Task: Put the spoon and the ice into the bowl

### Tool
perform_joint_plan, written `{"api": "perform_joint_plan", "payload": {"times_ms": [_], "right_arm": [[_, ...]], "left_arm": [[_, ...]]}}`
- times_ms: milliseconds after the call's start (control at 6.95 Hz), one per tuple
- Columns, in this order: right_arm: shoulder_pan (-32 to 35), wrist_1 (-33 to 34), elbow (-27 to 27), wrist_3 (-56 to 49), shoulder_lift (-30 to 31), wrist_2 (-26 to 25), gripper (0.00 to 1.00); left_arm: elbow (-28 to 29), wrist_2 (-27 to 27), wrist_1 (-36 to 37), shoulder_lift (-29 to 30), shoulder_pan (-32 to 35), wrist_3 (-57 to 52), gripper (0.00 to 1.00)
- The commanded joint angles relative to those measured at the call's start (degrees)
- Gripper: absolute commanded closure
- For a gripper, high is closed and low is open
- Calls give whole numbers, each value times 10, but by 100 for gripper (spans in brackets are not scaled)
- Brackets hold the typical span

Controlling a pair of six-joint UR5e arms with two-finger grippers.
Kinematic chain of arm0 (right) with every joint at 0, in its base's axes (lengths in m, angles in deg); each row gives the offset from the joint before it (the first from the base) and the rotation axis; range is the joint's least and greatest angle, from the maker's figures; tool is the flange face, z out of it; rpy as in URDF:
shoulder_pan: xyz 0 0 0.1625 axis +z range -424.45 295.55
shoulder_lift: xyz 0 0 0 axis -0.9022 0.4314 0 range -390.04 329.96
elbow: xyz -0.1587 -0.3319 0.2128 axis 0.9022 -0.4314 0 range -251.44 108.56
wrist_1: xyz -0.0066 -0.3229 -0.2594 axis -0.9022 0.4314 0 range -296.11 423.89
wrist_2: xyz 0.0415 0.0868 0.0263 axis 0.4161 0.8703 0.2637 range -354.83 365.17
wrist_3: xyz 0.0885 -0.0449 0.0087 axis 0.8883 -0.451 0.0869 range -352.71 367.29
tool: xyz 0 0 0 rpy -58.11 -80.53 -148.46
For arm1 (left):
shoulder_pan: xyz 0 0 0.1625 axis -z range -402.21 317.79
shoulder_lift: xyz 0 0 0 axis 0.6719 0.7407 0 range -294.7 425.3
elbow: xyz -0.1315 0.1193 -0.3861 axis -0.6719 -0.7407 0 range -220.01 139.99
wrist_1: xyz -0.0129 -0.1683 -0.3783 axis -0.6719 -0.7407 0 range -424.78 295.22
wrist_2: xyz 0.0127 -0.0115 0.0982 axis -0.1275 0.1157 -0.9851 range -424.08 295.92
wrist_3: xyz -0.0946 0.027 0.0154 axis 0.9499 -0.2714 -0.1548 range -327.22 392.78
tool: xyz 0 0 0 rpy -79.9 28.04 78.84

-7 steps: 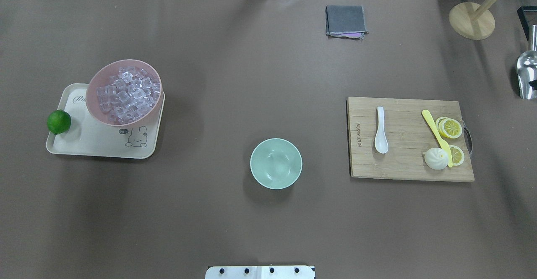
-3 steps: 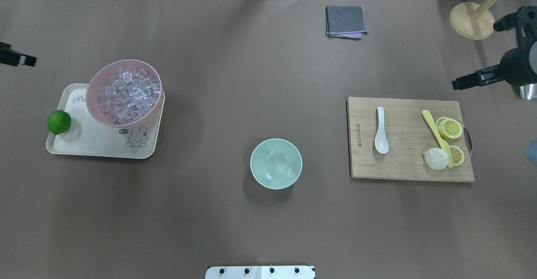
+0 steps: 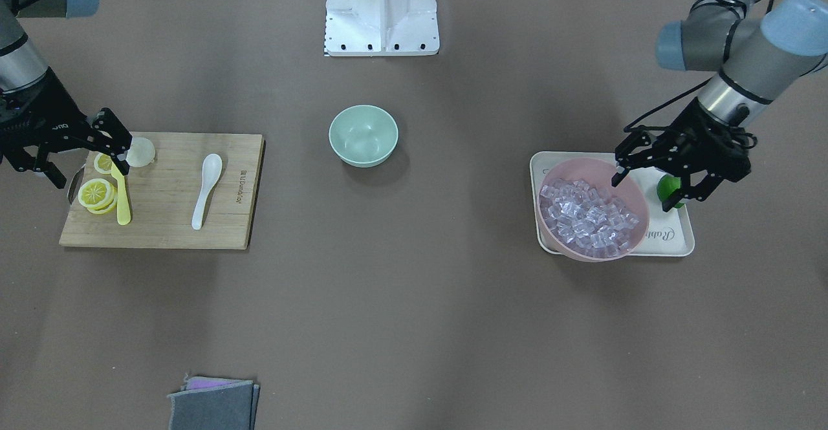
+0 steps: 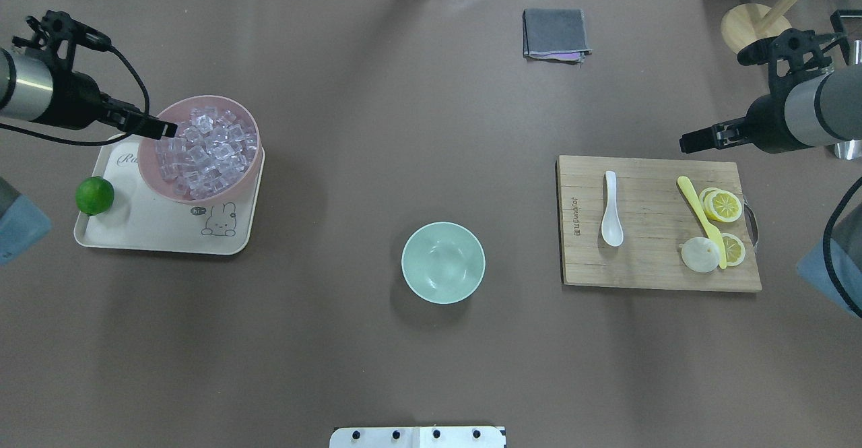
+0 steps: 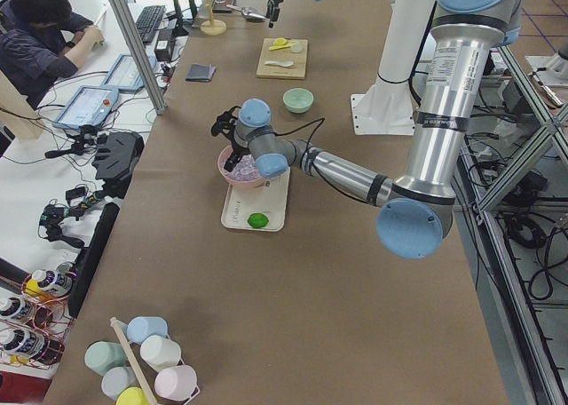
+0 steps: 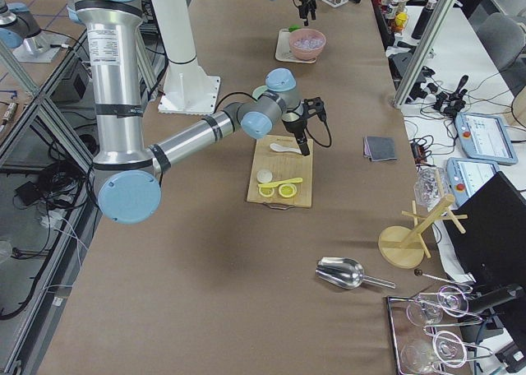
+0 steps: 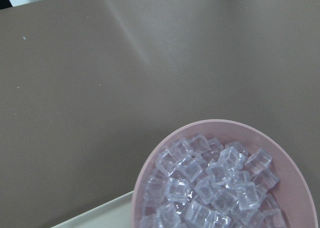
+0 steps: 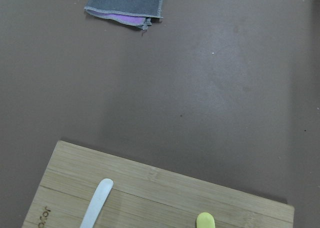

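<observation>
The white spoon point(image 4: 611, 222) lies on the cutting board point(image 4: 646, 266), also seen in the front view point(image 3: 206, 187) and, by its handle, in the right wrist view point(image 8: 97, 203). The mint-green bowl point(image 4: 443, 263) stands empty at the table's middle point(image 3: 363, 136). Many clear ice cubes point(image 4: 205, 155) fill the pink bowl point(image 4: 151, 178); they also show in the left wrist view point(image 7: 210, 188). My left gripper point(image 3: 642, 189) is open and empty above the pink bowl's outer rim. My right gripper point(image 3: 90, 178) is open and empty above the board's lemon end, apart from the spoon.
On the board lie a yellow knife point(image 4: 700, 219), lemon slices point(image 4: 724, 205) and a white bun point(image 4: 699, 256). A lime point(image 4: 94, 195) sits on the cream tray point(image 4: 155, 239). A grey cloth point(image 4: 554, 34), a wooden stand point(image 4: 755, 34) and a metal scoop point(image 6: 345, 272) lie further off.
Both arms have come in from the table's sides. The left gripper now hangs at the pink bowl's rim; the right one has moved toward the board's far right corner. Objects have not moved.
</observation>
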Motion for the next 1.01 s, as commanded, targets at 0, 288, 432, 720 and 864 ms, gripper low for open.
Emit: {"api": "perform_joint_plan", "payload": {"times_ms": [0,288,432,720,864], "right_arm": [[-5,-1,0,4,0,-3,1],[-5,-1,0,4,1,-3,0],[-5,-1,0,4,1,-3,0],[-6,-1,0,4,0,-3,0],[-6,-1,0,4,0,-3,0]], "left_arm": [[2,-39,1,3,-35,4,3],[18,-67,2,24,-53,4,13],[23,-67,3,37,-58,6,18],[37,-68,3,56,-68,21,24],[42,-68,2,56,-73,20,25]]}}
